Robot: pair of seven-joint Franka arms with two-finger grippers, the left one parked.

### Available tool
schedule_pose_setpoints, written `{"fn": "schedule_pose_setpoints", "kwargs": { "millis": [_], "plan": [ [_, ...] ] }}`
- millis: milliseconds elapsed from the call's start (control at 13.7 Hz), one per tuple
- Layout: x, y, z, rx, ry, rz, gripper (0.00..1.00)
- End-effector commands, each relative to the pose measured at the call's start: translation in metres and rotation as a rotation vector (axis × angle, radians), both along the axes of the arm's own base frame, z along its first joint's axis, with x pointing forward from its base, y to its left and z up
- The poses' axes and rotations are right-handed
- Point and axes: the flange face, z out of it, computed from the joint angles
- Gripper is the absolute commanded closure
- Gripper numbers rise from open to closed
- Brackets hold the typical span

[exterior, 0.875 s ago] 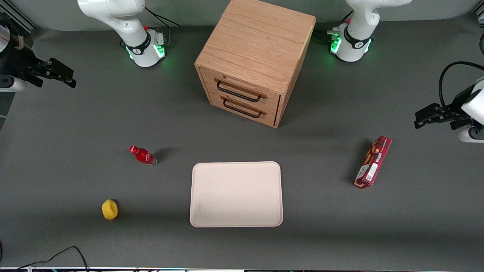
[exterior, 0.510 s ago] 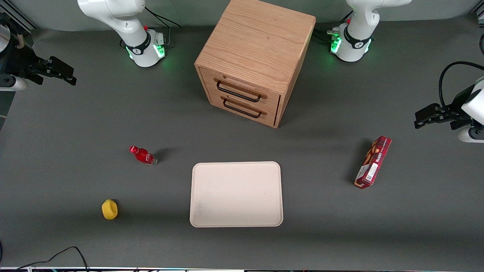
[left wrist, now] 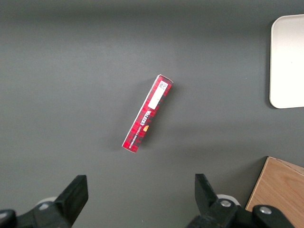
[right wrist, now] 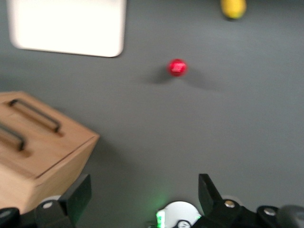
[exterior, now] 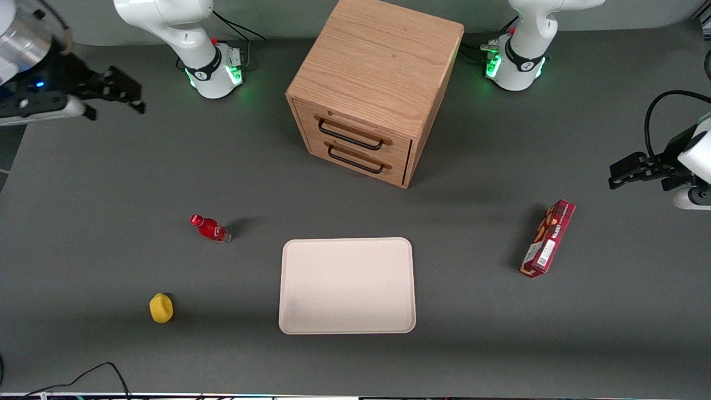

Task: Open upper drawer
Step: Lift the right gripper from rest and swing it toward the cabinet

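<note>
- Cabinet (exterior: 373,89): boxy oak, standing farther from the front camera than everything else on the table; front turned partly toward the working arm's end, facing roughly 7 o'clock in the front view
- Tray (exterior: 347,286): pale, flat, nearer the front camera than the cabinet; at 6 o'clock from the drawer fronts, so best skirted on the way in
- Upper drawer (exterior: 355,130): the higher of two in the cabinet face, flush and closed; black bar handle (exterior: 350,135) slanted along the front; not to be mistaken for the lower drawer (exterior: 355,157) just beneath
- Gripper (exterior: 114,94): at the working arm's end of the table, well apart from the cabinet, roughly 9 o'clock from the handle; fingers spread, holding nothing, as seen in the right wrist view (right wrist: 145,197)
- Step in hand, judged: approach; best done by squaring the fingers across the upper bar, closing around its middle, then pulling straight out along the drawer's own slanted axis to avoid jamming
- Red bottle (exterior: 211,228) and yellow object (exterior: 161,308): small, nearer the camera, clear of a direct path
</note>
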Motion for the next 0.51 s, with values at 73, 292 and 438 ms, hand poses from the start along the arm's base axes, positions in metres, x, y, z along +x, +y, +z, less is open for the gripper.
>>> {"fn": "schedule_pose_setpoints", "kwargs": {
  "millis": [73, 292, 438],
  "plan": [
    [-0.001, 0.092, -0.011, 0.19, 0.064, 0.232, 0.0],
    [0.015, 0.139, -0.058, 0.323, 0.074, 0.621, 0.0],
    [0.031, 0.186, -0.108, 0.412, 0.097, 0.71, 0.0]
  ]
}}
